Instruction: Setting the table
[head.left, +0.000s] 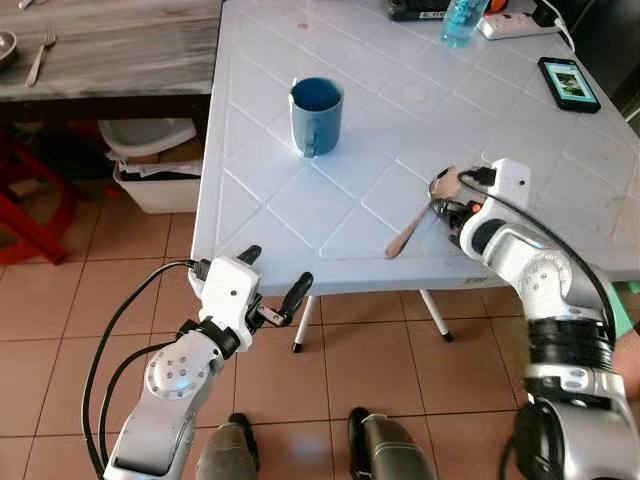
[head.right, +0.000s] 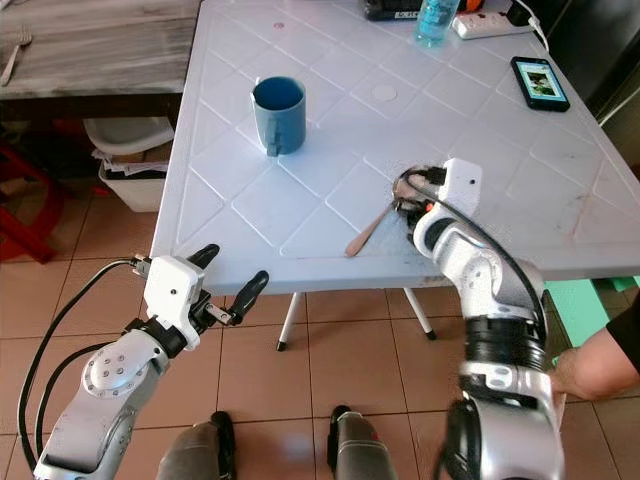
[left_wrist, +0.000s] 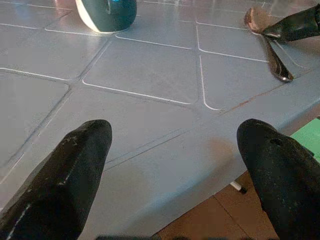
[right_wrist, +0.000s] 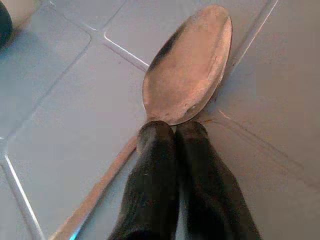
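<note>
A metal spoon (head.left: 407, 238) lies on the white table (head.left: 300, 215) near its front edge, bowl pointing away from me. My right gripper (head.left: 441, 206) is shut beside the spoon's neck, fingertips (right_wrist: 155, 135) pressed together just behind the bowl, with the spoon resting flat on the table. A blue mug (head.left: 317, 115) stands upright further back, toward the left. My left gripper (head.left: 275, 275) hangs open and holds nothing, just in front of the table's front left corner. In the left wrist view it faces the table edge, the mug (left_wrist: 106, 12) and the spoon (left_wrist: 272, 50).
A phone (head.left: 568, 82), a bottle (head.left: 463, 20) and a power strip (head.left: 515, 24) sit at the table's far right. A wooden table with a fork (head.left: 40, 55) stands at the left, a white bin (head.left: 160, 180) beneath it. A person's arm (head.right: 595, 360) is at the right.
</note>
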